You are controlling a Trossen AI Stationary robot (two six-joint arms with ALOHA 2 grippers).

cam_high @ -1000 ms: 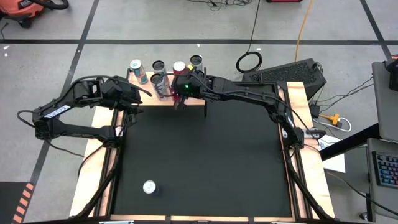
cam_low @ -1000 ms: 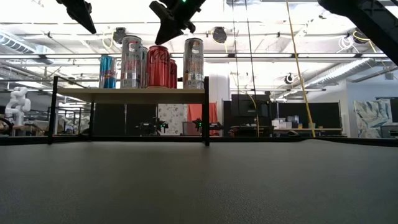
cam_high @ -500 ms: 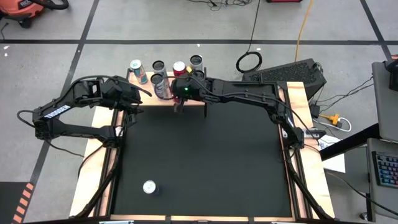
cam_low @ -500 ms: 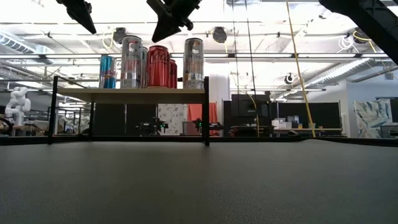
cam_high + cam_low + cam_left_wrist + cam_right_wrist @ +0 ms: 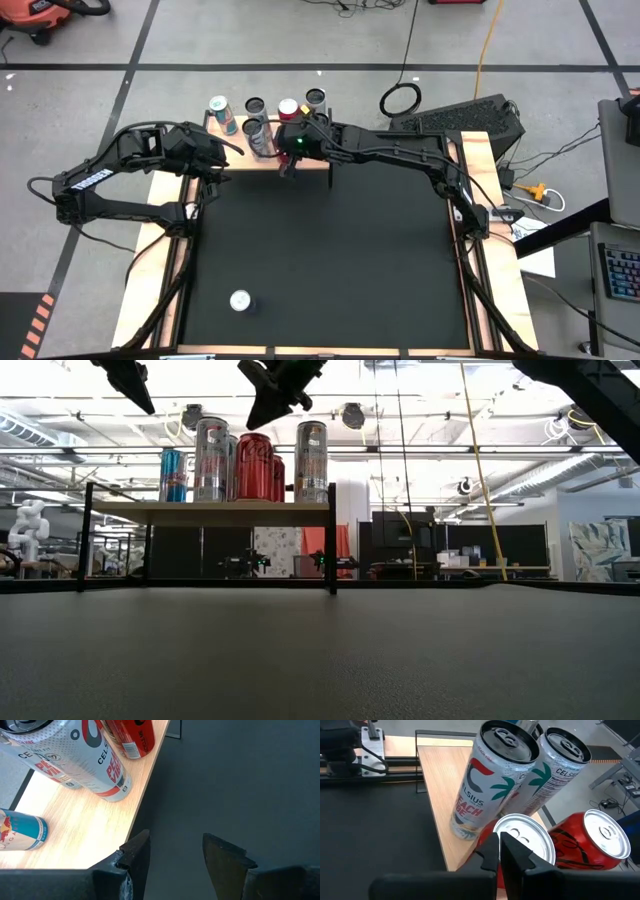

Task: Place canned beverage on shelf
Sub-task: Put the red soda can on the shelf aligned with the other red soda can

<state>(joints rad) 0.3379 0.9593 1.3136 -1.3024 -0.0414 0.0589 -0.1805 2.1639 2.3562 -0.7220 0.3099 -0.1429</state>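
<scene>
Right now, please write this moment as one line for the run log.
shelf: several cans upright | right pincer: shut, empty, above red can | left pincer: open, empty, at shelf's front edge | spare can: on table

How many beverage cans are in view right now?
7. Six stand on the shelf: a blue can, three silver cans, two red cans. One lone can sits on the table. Overlaps may hide more.

Shelf (image 5: 205,510): light wood board on thin black legs. Red cola can (image 5: 255,466), upper centre of the low view: red with white script. Tall cans (image 5: 487,780): silver-white with red, orange and green print and black lids. Blue can (image 5: 172,475), upper left of the low view: light blue with red and silver markings. Table mat (image 5: 330,260): plain black. Lone can (image 5: 240,300), lower left of the high view: silver top.
</scene>
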